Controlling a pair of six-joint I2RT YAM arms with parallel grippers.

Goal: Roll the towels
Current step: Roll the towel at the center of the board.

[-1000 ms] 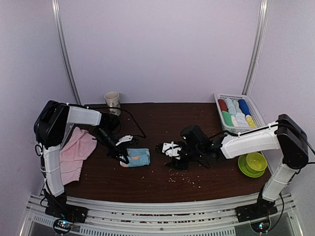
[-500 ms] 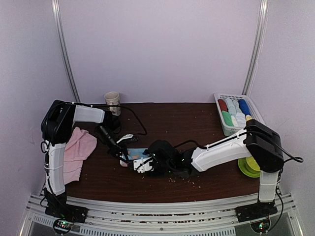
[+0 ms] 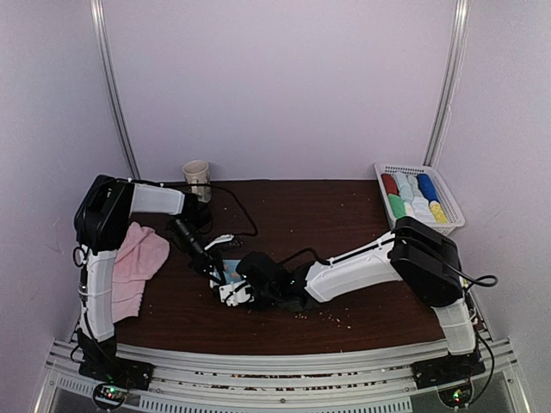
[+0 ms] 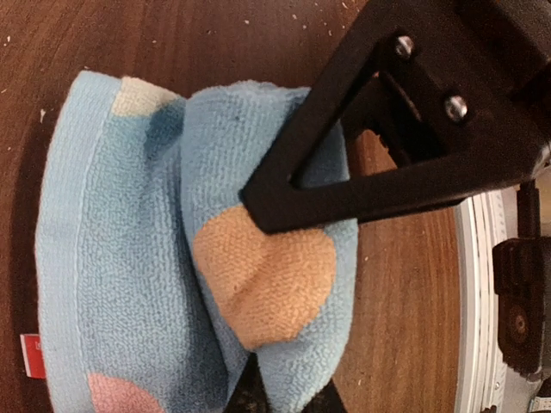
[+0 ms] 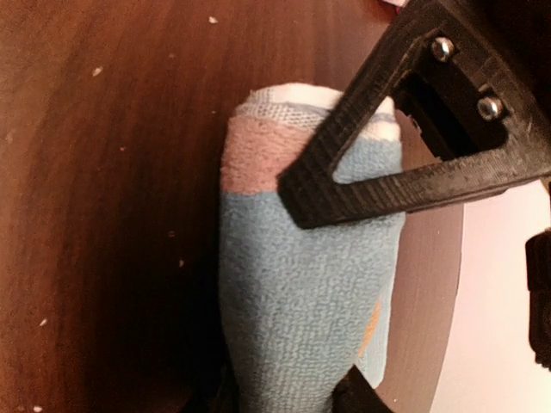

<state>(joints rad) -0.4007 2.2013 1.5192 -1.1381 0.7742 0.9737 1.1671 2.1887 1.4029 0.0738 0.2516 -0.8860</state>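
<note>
Clamping left gripper point(image 4: 258, 297) on the nearly rolled blue towel point(image 4: 112, 258) toward the front-left; straddling it with right gripper point(image 5: 284, 292), closure unclear. Leaving pink towels point(image 3: 138, 258) unrolled at left edge; rolls point(image 3: 413, 196) filling far-right basket point(image 3: 411, 168).

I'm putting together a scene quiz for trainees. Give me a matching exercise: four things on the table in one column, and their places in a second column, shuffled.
Things
1. dotted blue towel
2. pink towels
3. cup
4. white basket

Places
A. far right corner, holding rolled cloths
B. left edge of the table, in a loose heap
C. far edge, left of the middle
D. mid-table, partly rolled

Pairs: 1-D; 2-B; 3-C; 4-A
</note>
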